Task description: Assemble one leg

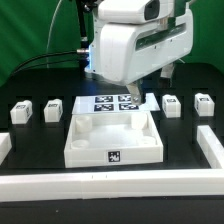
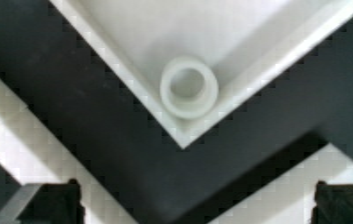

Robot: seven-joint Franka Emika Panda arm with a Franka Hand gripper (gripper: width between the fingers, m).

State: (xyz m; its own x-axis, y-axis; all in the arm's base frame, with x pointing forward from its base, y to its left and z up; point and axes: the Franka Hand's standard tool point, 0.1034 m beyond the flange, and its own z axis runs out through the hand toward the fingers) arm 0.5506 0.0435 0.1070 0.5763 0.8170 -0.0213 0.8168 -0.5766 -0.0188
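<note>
Black table [image 1: 40,135]: work surface, all parts loose on it.

White robot arm [image 1: 125,45]: bulky, hangs over the back half of the table, with its gripper above the near right corner of the tray. It hides all but the fingers of its own gripper in the exterior view.

Large white square tray [image 1: 85,150]: mid-table, toward the front edge, open side up.

Marker board [image 1: 112,102]: flat, just behind the tray.

Small white stubby legs, four alike, tagged. Two stand near the exterior view's left edge [image 1: 20,112] [image 1: 52,109] and two near its right edge [image 1: 171,105] [image 1: 203,104]. All are well apart from the tray and none is fitted.

Round socket [image 2: 189,86]: set in a tray corner, empty, directly under the wrist camera.

Gripper [image 2: 194,205]: released. The dark fingertips [image 2: 48,203] are spread wide with nothing between them.

Judgement: early stage, with a leg to fetch first. The right-edge pair looks closest to the arm. Close squarely on the post's sides and lift it clear of its neighbour. Keep it upright, centre it over the socket, and lower it straight, since a tilted post would likely catch on the socket rim.
</note>
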